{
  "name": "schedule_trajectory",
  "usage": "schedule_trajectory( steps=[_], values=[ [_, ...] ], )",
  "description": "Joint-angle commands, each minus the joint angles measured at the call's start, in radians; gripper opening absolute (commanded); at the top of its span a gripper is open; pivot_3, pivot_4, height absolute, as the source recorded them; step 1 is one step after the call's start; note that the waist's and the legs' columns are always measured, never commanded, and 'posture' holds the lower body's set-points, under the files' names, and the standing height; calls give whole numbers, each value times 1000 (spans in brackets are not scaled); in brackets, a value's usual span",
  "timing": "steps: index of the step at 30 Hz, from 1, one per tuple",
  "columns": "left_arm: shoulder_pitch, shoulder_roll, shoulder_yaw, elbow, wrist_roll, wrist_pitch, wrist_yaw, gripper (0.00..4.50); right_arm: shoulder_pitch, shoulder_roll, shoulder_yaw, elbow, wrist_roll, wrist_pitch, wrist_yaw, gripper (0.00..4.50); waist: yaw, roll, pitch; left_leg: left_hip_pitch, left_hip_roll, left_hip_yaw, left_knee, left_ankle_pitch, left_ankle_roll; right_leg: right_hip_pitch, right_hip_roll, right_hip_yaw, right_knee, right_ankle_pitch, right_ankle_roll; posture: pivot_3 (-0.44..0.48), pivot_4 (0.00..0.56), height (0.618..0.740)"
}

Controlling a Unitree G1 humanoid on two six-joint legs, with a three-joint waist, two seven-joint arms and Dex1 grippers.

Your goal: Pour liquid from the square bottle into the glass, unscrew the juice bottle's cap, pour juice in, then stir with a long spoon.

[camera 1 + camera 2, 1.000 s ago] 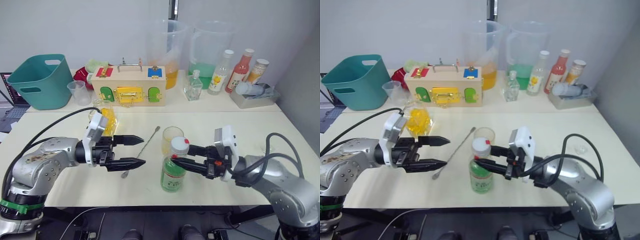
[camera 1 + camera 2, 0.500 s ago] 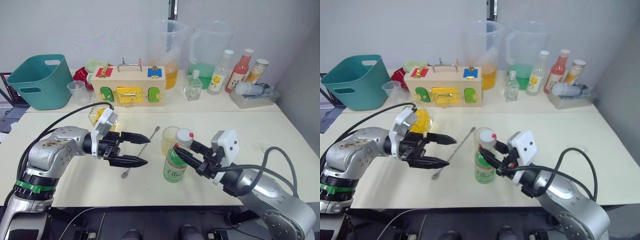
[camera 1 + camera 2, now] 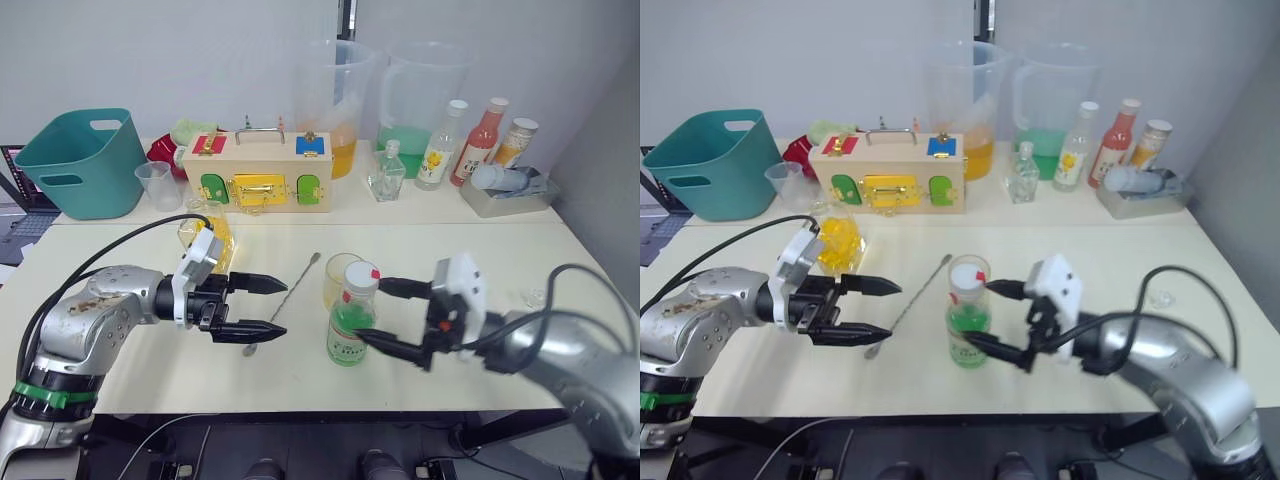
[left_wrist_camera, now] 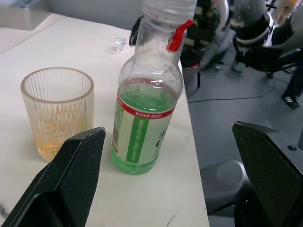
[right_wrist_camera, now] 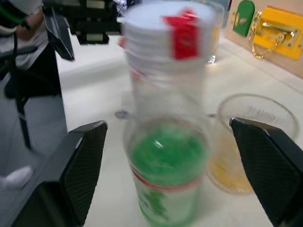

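Observation:
The juice bottle (image 3: 350, 325) with pale green juice stands upright near the table's front, its white cap (image 3: 361, 278) with a red tab still on. My right gripper (image 3: 370, 310) is open around it, its fingers (image 5: 71, 165) wide of the bottle (image 5: 168, 156). Just behind stands the glass (image 3: 336, 280), a little yellow liquid at its bottom. The long spoon (image 3: 287, 298) lies to the left of it. My left gripper (image 3: 286, 308) is open, pointing at the bottle (image 4: 144, 127). Behind the left wrist sits the yellow square bottle (image 3: 212, 235).
Along the back stand a teal basket (image 3: 85, 160), a plastic cup (image 3: 155, 185), a wooden latch box (image 3: 255, 175), two large jugs (image 3: 335, 100), a small square glass bottle (image 3: 387, 175), several bottles (image 3: 482, 140) and a grey tray (image 3: 510, 195).
My right gripper has opened and let go of the juice bottle, which stands upright. The left gripper has stayed about where it was.

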Motion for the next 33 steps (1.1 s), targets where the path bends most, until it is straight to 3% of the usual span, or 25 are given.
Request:
schedule_trajectory(
  steps=[1, 5, 10, 21, 31, 33],
  values=[
    [31, 21, 81, -74, -31, 1, 47, 4500, -80, -29, 23, 115, -27, -103, 207, 4482, -1, 0, 0, 0, 0, 0, 0, 0, 0, 0, 0, 0, 0, 0, 0, 0, 150, 740],
    [125, 35, 168, -152, -53, 15, 115, 4500, -234, -8, 129, 325, -126, -247, 432, 4482, -11, 0, 0, 1, 0, 1, 0, 0, 0, 0, 0, 1, 0, 0, 0, 0, 150, 740],
    [234, 47, 262, -246, -90, 43, 190, 4500, -390, 63, 209, 486, -144, -248, 583, 4482, -7, 0, 0, 1, 0, 1, 0, 0, 0, -1, -1, 1, 1, 0, 0, 0, 150, 740],
    [311, 68, 346, -327, -164, 68, 280, 4500, -479, 199, 279, 621, -219, -322, 709, 4482, 1, 0, 0, 1, 0, 0, 0, 0, 0, -1, -1, 0, 2, 0, 0, 0, 150, 740],
    [259, 76, 277, -297, -161, 47, 263, 4500, -416, 209, 236, 587, -200, -317, 681, 1373, 4, 0, 0, 0, 0, 0, 0, 0, 0, -1, -1, 0, 2, 0, 0, 0, 150, 740],
    [219, 75, 247, -251, -138, 32, 246, 4500, -386, 189, 206, 502, -173, -267, 629, 1201, 7, 0, 0, 0, 0, 0, 0, 0, 0, -1, -1, 0, 2, 0, 0, 0, 150, 740]
  ],
)
